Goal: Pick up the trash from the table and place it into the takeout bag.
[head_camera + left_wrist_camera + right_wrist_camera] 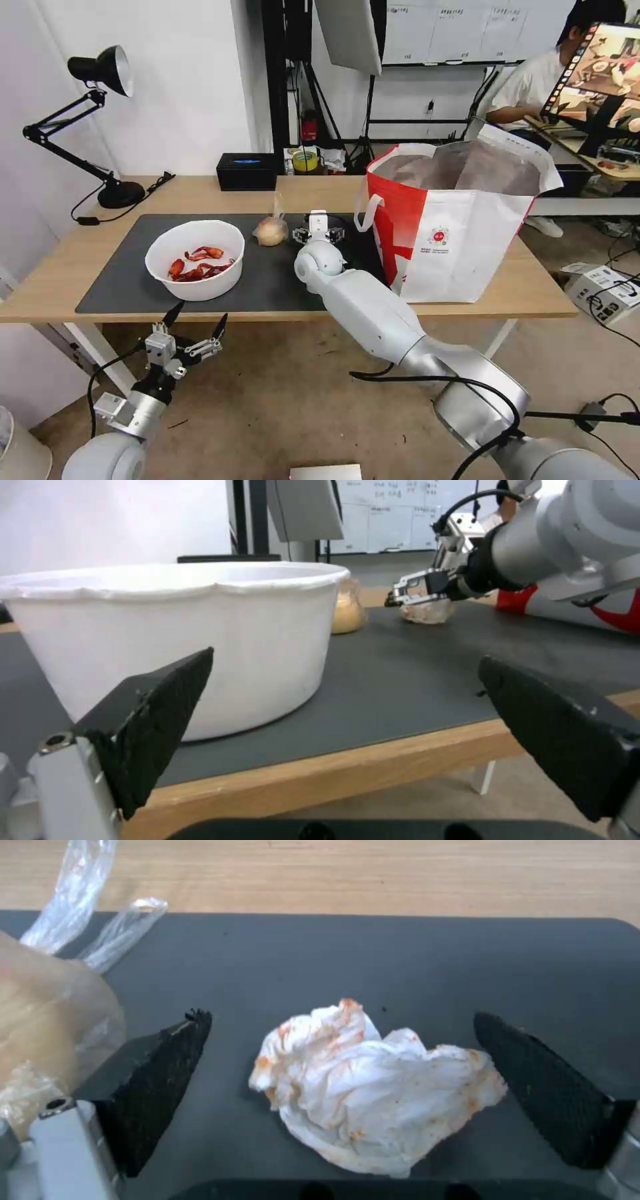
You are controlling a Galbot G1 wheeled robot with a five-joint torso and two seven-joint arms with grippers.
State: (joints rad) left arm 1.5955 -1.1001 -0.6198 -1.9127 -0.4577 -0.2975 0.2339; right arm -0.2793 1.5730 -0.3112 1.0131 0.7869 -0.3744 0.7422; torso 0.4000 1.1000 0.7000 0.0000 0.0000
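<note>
**Asker:** Tissue first, then? Where does it lie?

**Describer:** Yes. The crumpled tissue (373, 1087), white with orange stains, lies on the dark mat (280, 280) toward the mat's far edge, between the bagged bun (271, 231) and the takeout bag (460, 220). The right gripper (340, 1090) hangs just over it with its fingers spread wide, one black pad on each side of the tissue, holding nothing. The pad on the bun's side sits just beside the bun's plastic wrap.

**Asker:** How should the grab be done well?

**Describer:** My judgement: lower straight down until the pads reach the mat, then close around the thick middle of the wad, so the soft paper bunches rather than slips out. Keep the near pad off the bun's wrap, or the bun may be dragged along.

**Asker:** And the other arm?

**Describer:** The left gripper (195, 325) waits just off the table's (60, 267) near edge, in front of the white bowl (195, 259) of red shells, fingers wide apart and empty.

**Asker:** Where is the bag?

**Describer:** It stands upright and open at the right end of the table, partly on the mat's right edge, so the carry is short. Lift high enough to clear its rim.
</note>
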